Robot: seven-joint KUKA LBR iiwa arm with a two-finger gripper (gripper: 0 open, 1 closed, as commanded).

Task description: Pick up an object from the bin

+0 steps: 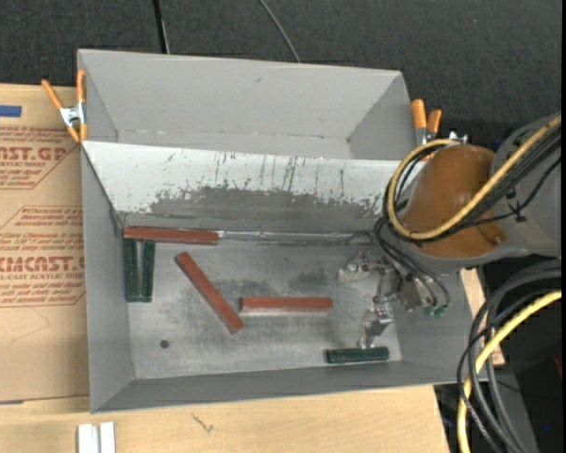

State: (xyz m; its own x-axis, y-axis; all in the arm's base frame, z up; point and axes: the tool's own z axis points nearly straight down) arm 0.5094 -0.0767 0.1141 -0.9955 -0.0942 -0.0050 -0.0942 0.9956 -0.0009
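**Gripper low over a small green bar in a six-piece bin**

The grey metal bin [236, 102] holds six loose bars lying flat on its scuffed floor. The one to watch is the short dark green rectangular bar [357, 354], which lies lengthwise near the front wall, towards the bin's right corner. Directly above that green bar, over its right half, hangs the arm's gripper [374, 330], its metal tip very close to the bar. I cannot tell whether it touches, or whether the gripper is open or closed; nothing visibly sits in its grasp.

Up and to the left of the short green bar lies a red-brown flat bar [285, 303], parallel to it. Further left a second red-brown bar [208, 293] lies on a slant, its lower end close to the first. Far to the left two dark green bars [139, 272], side by side, point front to back, and a long red-brown strip [170, 237] runs along the foot of the back wall.
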